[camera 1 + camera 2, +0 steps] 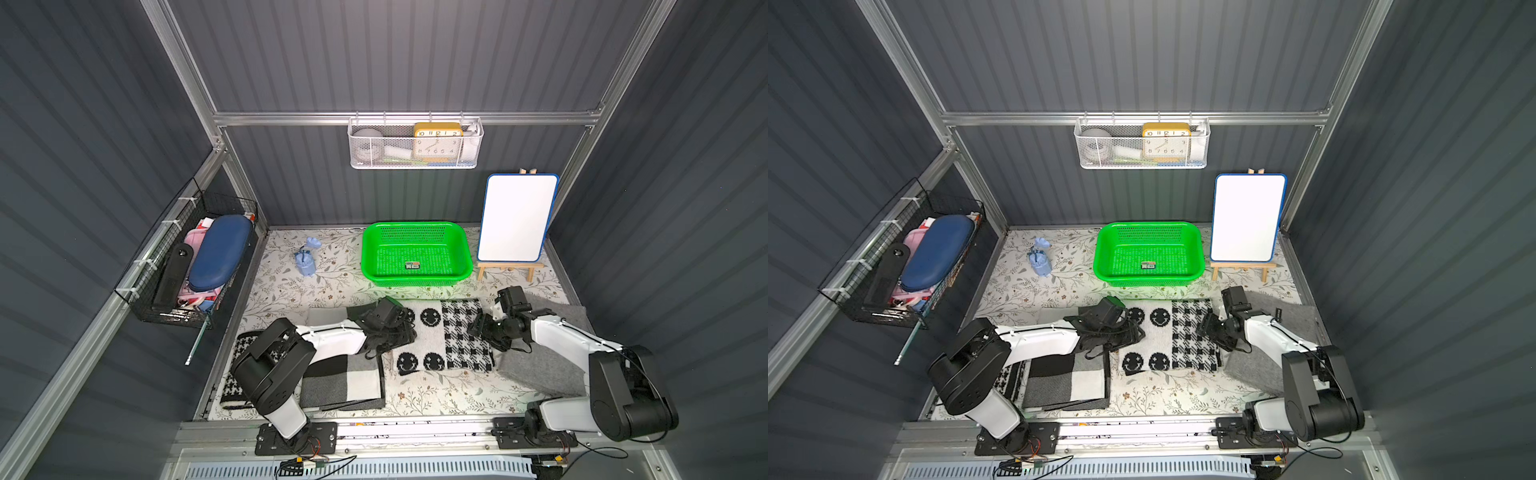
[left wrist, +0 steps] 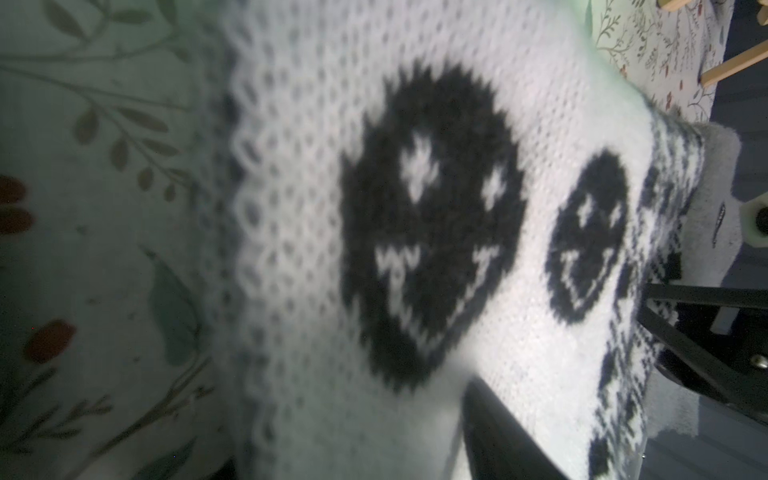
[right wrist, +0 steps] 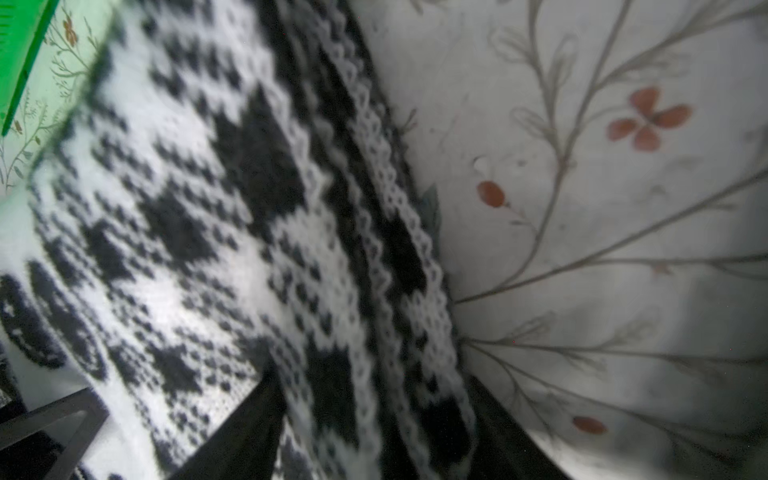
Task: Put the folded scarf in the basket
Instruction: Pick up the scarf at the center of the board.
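Legibly, clock [image 1: 437, 143] numerals; basket [image 1: 365, 253] sticker [image 1: 412, 265] unreadable.

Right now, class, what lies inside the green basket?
Only a small dark label shows on the mesh floor of the green basket. Its near wall hides a narrow strip of floor.

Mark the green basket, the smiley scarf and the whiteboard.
green basket [image 1: 390, 257]: in a top view, bare mesh floor.
smiley scarf [image 1: 432, 338]: in a top view, white knit between the faces.
whiteboard [image 1: 517, 218]: in a top view, white face centre.
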Motion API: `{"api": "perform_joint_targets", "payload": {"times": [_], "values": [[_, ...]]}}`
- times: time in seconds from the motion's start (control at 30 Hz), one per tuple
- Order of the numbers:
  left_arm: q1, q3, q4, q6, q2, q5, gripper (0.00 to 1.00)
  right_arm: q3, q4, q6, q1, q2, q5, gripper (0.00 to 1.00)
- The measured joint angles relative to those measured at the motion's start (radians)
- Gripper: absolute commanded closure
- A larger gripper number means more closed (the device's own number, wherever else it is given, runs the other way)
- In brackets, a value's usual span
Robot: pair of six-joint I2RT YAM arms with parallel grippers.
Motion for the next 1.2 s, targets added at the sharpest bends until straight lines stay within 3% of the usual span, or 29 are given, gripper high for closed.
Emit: {"api": "perform_joint_targets", "payload": {"times": [0.07,0.13,0.33,0.5,0.7,0.9,1.2], "values": [[0.0,0.0,0.0,0.001,0.006,0.003,0.91,0.0,0.002,0.014,0.012,0.001,-0.001,0.85],[-0.001,0.001,0.0,0.0,0.005,0.004,1.0,0.0,0.002,0.019,0.022,-0.012,-0.002,1.0],[-0.006,0.001,-0.031,0.013,-0.059,-0.006,1.0,-0.031,-0.036,0.049,0.043,-0.231,-0.002,1.0],[-0.027,0.001,-0.055,0.028,-0.202,-0.014,1.0,-0.047,-0.087,0.1,0.078,-0.456,-0.019,1.0],[-0.03,0.016,-0.089,0.048,-0.324,-0.034,1.0,-0.029,-0.122,0.166,0.132,-0.596,-0.015,1.0],[-0.019,0.142,-0.177,0.102,-0.311,-0.085,1.0,0.131,-0.172,0.168,0.15,-0.507,0.015,1.0],[0.162,0.453,-0.224,0.264,-0.168,-0.131,1.0,0.485,-0.154,0.054,0.15,-0.203,0.136,1.0]]}}
